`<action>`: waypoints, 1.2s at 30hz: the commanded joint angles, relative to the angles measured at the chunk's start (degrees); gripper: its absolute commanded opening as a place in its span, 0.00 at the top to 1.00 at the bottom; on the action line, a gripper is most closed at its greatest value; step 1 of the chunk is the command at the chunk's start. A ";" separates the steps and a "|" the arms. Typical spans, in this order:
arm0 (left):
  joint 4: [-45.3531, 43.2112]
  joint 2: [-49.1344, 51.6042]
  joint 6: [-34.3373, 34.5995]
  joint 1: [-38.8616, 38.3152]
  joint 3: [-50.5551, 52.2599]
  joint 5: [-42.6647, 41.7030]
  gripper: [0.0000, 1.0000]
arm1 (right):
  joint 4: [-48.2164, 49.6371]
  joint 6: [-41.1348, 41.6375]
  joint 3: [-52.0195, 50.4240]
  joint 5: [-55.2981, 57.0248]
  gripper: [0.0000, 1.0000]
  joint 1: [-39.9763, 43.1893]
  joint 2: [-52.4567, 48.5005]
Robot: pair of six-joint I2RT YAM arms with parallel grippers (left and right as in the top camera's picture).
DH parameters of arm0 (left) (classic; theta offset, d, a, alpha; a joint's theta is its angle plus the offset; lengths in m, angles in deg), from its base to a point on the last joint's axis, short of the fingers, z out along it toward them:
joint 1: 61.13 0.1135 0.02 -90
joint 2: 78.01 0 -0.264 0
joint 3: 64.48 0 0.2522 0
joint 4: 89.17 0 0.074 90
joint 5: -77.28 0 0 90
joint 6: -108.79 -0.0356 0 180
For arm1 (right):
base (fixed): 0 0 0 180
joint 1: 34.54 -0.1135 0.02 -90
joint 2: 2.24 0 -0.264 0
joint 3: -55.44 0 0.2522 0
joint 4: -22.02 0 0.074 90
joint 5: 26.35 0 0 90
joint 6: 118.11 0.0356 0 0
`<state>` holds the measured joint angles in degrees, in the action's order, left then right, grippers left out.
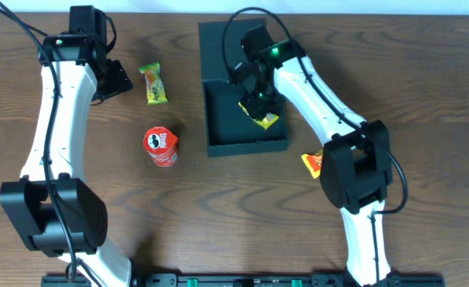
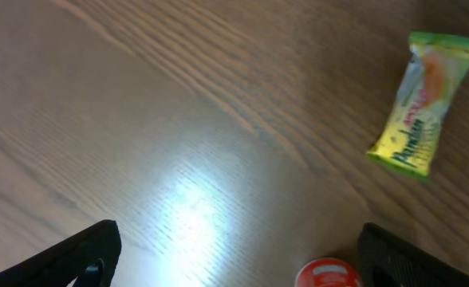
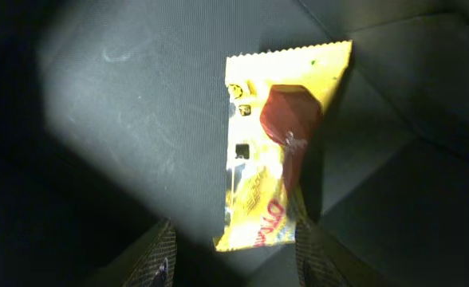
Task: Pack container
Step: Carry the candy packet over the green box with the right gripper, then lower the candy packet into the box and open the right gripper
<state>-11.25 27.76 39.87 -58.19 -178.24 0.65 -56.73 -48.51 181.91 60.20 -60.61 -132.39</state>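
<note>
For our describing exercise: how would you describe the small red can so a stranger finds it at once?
Find the dark teal container on the wooden table. Beside it, toward the left arm, sits a small red can. The nearby packet is flat and green-yellow; the can alone is round and red.

Open left half of the container (image 1: 225,119) at frame centre, right gripper (image 1: 260,107) and yellow packet (image 1: 267,120) crowding its right half, red can (image 1: 161,147) just left
</note>
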 commanded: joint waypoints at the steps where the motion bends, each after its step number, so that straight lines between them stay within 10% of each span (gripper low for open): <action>1: 1.38 -0.15 -0.22 0.68 -0.98 1.53 0.04 | 2.14 -0.81 -2.91 -0.81 0.50 -0.26 -0.31; 28: 5.92 -0.15 -1.81 0.68 -1.01 -1.38 0.05 | 16.22 3.50 -7.50 4.09 0.49 -1.03 -4.07; 36: 6.14 -0.17 -1.84 0.68 -1.01 -1.38 0.05 | 17.40 20.74 -7.50 7.76 0.58 -1.03 -4.24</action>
<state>-5.30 27.76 38.43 -57.75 -178.24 -0.71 -39.58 -37.52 174.83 65.04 -60.72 -135.76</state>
